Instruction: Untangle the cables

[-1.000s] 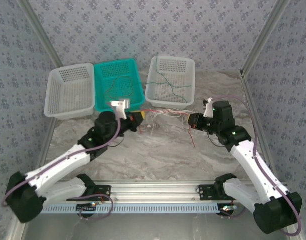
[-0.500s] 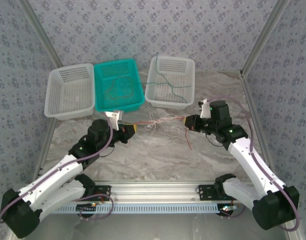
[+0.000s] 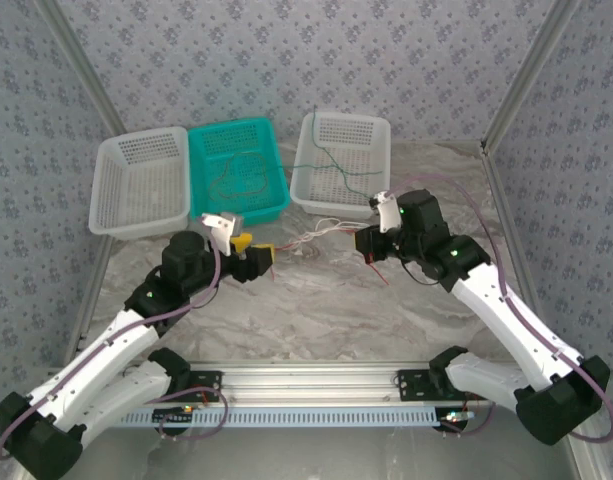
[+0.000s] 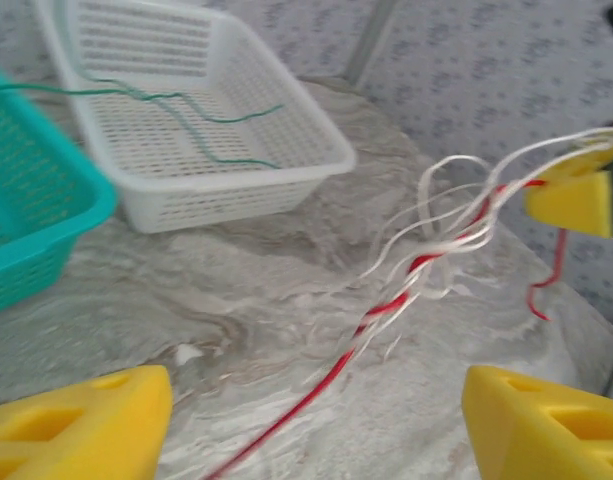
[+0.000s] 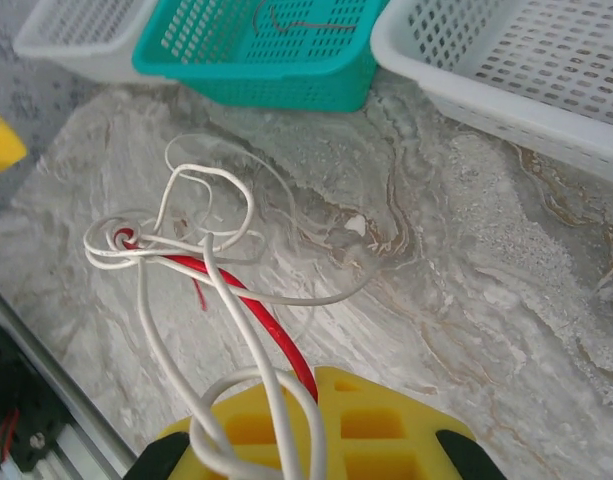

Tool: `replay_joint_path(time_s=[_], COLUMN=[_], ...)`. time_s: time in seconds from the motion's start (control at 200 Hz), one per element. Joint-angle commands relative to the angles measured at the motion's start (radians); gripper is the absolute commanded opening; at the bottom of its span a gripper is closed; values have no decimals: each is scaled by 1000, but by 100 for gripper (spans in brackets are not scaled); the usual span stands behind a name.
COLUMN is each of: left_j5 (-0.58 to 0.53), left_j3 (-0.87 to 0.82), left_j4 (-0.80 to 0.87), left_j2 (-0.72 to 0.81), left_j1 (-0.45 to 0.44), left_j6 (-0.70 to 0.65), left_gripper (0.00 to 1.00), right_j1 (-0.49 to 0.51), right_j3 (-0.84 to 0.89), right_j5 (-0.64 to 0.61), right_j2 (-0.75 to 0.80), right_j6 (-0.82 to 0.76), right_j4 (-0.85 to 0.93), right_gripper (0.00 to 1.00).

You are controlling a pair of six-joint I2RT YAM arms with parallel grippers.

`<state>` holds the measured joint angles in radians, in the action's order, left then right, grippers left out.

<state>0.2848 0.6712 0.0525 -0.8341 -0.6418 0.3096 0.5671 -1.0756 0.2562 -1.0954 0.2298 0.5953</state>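
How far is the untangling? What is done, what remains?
Done: green cable in the right white basket, thin cable in the teal basket. In hand: the right pincer grips the red-and-white bundle; the left pincer is open. Left: separating that twisted bundle.

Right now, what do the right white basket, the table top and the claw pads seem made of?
Right white basket: probably glossy moulded plastic, with perforated walls. Table top: veined grey, marble or marble-look laminate. Claw pads: matte yellow, likely foam or soft rubber, with moulded recesses.
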Motion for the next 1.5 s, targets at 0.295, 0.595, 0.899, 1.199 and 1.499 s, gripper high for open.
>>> replay_joint_path(time_s=[0.295, 0.595, 0.899, 1.199, 1.499], left_j5=[290, 319, 312, -3, -62], left_j3=[250, 334, 315, 246, 122], left_j4=[-76, -123, -141, -101, -92], left_j2=[-325, -509, -519, -403, -223], left_j1=[-77, -106, -106, -47, 43], left_j6=[-166, -152, -122, -43, 11], left_gripper=[86, 83, 19, 0, 0], right_j1=[85, 92, 82, 24, -200], right_j3=[-48, -57, -48, -5, 101], right_j5=[40, 66, 65, -66, -61], right_j2=[-47, -46, -41, 5, 79], right_j6=[-112, -109, -88, -47, 95], right_j4=[71, 72, 48, 50, 11], right_gripper=[0, 0, 0, 0, 0])
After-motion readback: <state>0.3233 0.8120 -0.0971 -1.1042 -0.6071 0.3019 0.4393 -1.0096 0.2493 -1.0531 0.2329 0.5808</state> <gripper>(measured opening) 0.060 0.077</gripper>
